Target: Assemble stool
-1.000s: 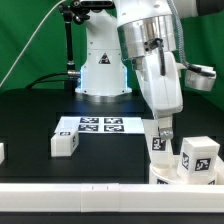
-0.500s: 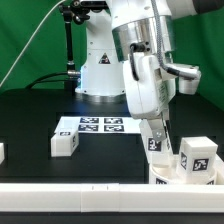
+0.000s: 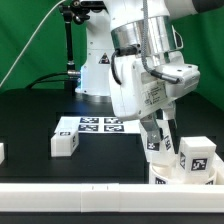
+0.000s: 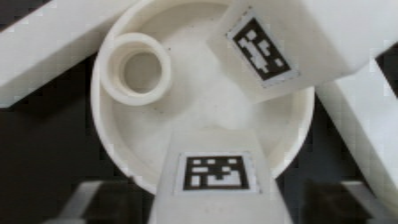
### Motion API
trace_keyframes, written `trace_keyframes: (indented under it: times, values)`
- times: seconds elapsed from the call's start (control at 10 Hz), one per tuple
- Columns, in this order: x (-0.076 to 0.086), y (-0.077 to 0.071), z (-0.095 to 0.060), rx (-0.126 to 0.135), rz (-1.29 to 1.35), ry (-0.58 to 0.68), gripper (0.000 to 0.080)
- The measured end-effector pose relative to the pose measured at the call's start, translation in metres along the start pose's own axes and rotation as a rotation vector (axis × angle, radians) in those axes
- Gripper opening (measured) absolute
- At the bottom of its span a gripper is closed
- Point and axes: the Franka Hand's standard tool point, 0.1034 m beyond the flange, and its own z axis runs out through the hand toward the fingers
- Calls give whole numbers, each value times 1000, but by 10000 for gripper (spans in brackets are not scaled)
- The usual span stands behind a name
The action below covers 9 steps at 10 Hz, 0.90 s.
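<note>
**Near edge:** long white border rail (image 3: 70, 192), lying across the desk (image 3: 30, 120).

**Just behind, at the exterior view's right:** round stool seat (image 3: 170, 177), flat on the desk. It carries two tagged legs and shows one empty socket (image 4: 139, 72).
- Claw-side leg (image 3: 157, 145), upright at the seat's rim.
- Second leg (image 3: 198, 156), just beside it.

**Claw (image 3: 160, 133):** open. The fingers straddle the claw-side leg, and dark gaps show on both sides in the wrist view.

**Mid desk:** loose leg (image 3: 65, 143), well apart from the seat.

**Beyond:** marker board (image 3: 98, 125), then the arm's base (image 3: 100, 70).

**Hazards, as judged:**
- A finger dragging on withdrawal could tip or unseat the claw-side leg if it sits shallow.
- A sideways swing could knock the second leg.
</note>
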Motion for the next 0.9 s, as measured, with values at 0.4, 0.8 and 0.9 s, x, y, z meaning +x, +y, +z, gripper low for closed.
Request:
trace_keyframes:
  times: [0.4, 0.8, 0.9]
  values:
    - [-14, -5, -24, 27, -108, -31, 641]
    - [-13, -5, -24, 32, -409, -26, 649]
    - [-13, -2, -26, -2, -590, -23, 649]
